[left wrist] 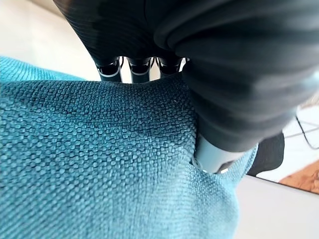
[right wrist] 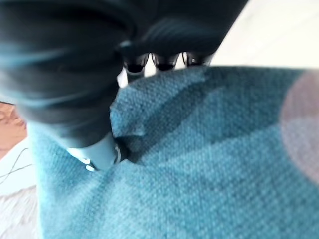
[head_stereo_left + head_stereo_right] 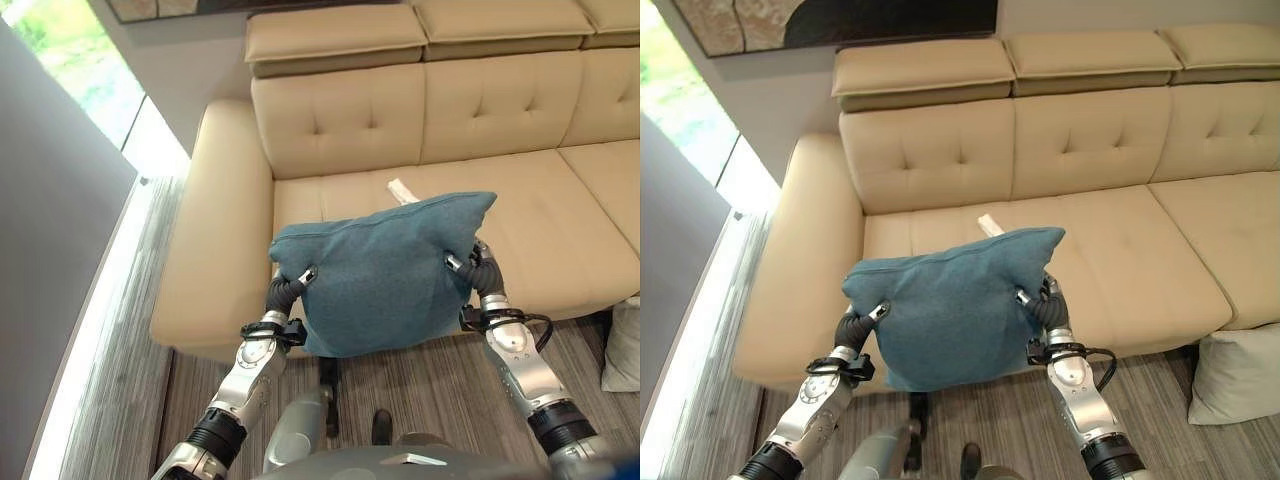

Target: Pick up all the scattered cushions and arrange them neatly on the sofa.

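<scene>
A teal cushion (image 3: 385,275) hangs in the air in front of the beige sofa (image 3: 560,230), over the front edge of its left seat. My left hand (image 3: 290,285) grips the cushion's left side and my right hand (image 3: 478,268) its right side. In the left wrist view the thumb (image 1: 214,154) digs into the teal cloth (image 1: 99,164) while the fingers (image 1: 110,69) reach behind its edge. The right wrist view shows the same pinch by the right hand (image 2: 65,74) on the cloth (image 2: 199,164). A pale cushion (image 3: 1238,375) lies on the floor at the right, by the sofa's front.
A small white thing (image 3: 402,189) lies on the seat just behind the teal cushion. The sofa's left armrest (image 3: 215,200) stands beside a bright window (image 3: 90,70) and a grey wall. Wood floor (image 3: 420,380) runs along the sofa's front.
</scene>
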Motion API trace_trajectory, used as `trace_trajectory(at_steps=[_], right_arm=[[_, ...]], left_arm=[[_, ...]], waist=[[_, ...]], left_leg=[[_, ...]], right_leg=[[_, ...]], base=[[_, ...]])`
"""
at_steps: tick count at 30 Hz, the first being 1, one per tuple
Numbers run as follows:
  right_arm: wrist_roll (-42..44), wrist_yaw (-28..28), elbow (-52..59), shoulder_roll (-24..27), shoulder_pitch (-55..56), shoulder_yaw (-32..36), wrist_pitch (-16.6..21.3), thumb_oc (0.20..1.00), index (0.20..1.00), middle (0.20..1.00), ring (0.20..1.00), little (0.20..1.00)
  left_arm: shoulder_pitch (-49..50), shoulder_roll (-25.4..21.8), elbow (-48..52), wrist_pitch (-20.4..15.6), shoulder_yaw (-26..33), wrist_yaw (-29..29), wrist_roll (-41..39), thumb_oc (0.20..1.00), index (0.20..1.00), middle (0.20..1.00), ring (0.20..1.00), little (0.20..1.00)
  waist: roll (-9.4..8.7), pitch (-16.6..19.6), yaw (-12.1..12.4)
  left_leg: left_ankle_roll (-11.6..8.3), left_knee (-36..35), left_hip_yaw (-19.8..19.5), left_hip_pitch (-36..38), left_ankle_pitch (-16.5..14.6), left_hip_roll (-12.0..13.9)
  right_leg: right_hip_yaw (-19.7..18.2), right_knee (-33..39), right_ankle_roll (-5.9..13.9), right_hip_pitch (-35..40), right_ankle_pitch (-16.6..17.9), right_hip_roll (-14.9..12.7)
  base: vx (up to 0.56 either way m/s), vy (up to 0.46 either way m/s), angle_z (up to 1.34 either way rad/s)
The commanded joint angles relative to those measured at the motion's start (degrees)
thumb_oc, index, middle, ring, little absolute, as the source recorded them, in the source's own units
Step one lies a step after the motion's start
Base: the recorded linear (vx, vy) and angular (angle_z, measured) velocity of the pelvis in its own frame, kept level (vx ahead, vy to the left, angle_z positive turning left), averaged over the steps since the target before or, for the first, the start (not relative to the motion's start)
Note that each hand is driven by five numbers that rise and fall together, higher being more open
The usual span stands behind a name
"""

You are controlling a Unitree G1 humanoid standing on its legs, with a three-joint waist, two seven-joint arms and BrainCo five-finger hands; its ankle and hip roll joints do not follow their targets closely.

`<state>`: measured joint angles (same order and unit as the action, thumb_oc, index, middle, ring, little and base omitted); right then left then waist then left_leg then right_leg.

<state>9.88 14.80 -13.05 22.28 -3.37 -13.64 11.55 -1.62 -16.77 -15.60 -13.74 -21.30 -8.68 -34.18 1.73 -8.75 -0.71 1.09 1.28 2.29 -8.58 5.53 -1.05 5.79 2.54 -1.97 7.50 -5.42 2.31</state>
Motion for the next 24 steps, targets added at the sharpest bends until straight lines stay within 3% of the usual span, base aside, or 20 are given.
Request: trace_trajectory(at_steps=[1,2,4,6,7,10,14,19,24], right_arm=[[-1.42,-1.02,5.96,-2.0,-3.51,0.59,4.41,0.2,0.2,0.2,0.2,0.2],[-1.95,-1.47,6.01,-2.45,-4.86,0.52,4.45,0.2,0.2,0.2,0.2,0.2],[-2.05,-1.51,6.17,-3.1,-5.57,0.42,4.74,0.2,0.2,0.2,0.2,0.2],[-1.98,-1.41,5.94,-3.56,-6.03,0.51,4.88,0.2,0.2,0.2,0.2,0.2],[-2.04,-1.09,5.98,-3.58,-6.18,0.88,4.91,0.2,0.2,0.2,0.2,0.2],[-2.49,0.02,5.62,-3.44,-6.71,1.49,5.06,0.2,0.2,0.2,0.2,0.2],[-3.23,0.81,4.74,-2.93,-7.42,1.48,4.74,0.2,0.2,0.2,0.2,0.2],[-1.84,3.57,3.59,-1.76,-13.59,-0.36,4.01,0.2,0.2,0.2,0.2,0.2],[-0.03,4.82,1.13,-1.97,-19.46,-2.31,4.0,0.2,0.2,0.2,0.2,0.2]], left_arm=[[-4.11,0.52,7.97,-4.12,-1.1,3.08,2.79,0.2,0.2,0.2,0.2,0.2],[-4.21,-0.35,9.07,-4.17,-0.44,2.57,3.59,0.2,0.2,0.2,0.2,0.2],[-4.84,-1.07,9.35,-4.64,-0.08,2.09,5.05,0.2,0.2,0.2,0.2,0.2],[-5.67,-0.83,9.16,-5.23,0.12,1.75,5.57,0.2,0.2,0.2,0.2,0.2],[-6.02,-0.62,9.68,-5.54,0.11,1.95,5.08,0.2,0.2,0.2,0.2,0.2],[-8.77,-0.07,8.4,-6.22,-0.54,1.48,5.56,0.2,0.2,0.2,0.2,0.2],[-11.11,0.82,6.94,-6.2,-0.93,0.19,5.83,0.2,0.2,0.2,0.2,0.2],[-19.99,1.61,2.04,-5.89,-2.12,-4.61,6.07,0.2,0.2,0.2,0.2,0.2],[-26.15,1.85,-1.22,-6.22,-2.81,-6.6,5.12,0.2,0.2,0.2,0.2,0.2]], waist=[[-2.75,4.97,2.01],[-1.87,4.41,2.07],[-1.43,3.49,1.78],[-0.77,3.26,0.82],[-0.75,3.14,0.03],[-1.73,2.86,-1.25],[-2.58,3.97,-1.38],[-2.36,5.93,-2.41],[-2.17,5.48,-2.72]], left_leg=[[-1.47,2.45,0.85,0.86,-4.43,-1.51],[0.3,1.32,0.92,3.59,-5.46,-1.77],[1.08,0.51,0.55,5.03,-5.63,-1.66],[0.89,-1.15,-1.37,6.57,-5.56,-1.74],[0.51,-2.15,-2.41,7.27,-5.57,-1.92],[-0.11,-2.54,-4.7,8.88,-6.85,-2.57],[-1.13,-3.42,-5.2,10.28,-7.5,-1.73],[-3.46,-6.28,-6.36,12.13,-7.07,0.84],[-4.21,-6.28,-6.78,11.09,-6.52,1.22]], right_leg=[[-0.71,-8.71,6.68,-2.27,-2.2,-4.25],[-0.88,-19.12,9.12,-6.42,0.71,-6.3],[-2.23,-26.23,10.65,-10.65,3.35,-6.77],[-4.07,-22.39,9.43,-13.52,1.82,-6.15],[-5.83,-16.48,9.1,-14.52,2.46,-5.75],[-8.66,-8.22,9.83,-16.05,5.76,-5.43],[-7.48,-5.47,9.05,-13.14,6.59,-5.68],[-3.72,0.11,7.34,-7.81,5.92,-4.63],[-2.83,1.93,7.23,-7.67,6.21,-4.22]], base=[[0.15,0.171,-0.19],[0.09,0.169,-0.19],[0.1,0.123,-0.09],[0.16,-0.013,0.3],[0.14,-0.077,0.65],[0.15,-0.121,0.5],[0.14,-0.15,0.45],[0.2,-0.197,0.26],[0.03,-0.053,0.07]])
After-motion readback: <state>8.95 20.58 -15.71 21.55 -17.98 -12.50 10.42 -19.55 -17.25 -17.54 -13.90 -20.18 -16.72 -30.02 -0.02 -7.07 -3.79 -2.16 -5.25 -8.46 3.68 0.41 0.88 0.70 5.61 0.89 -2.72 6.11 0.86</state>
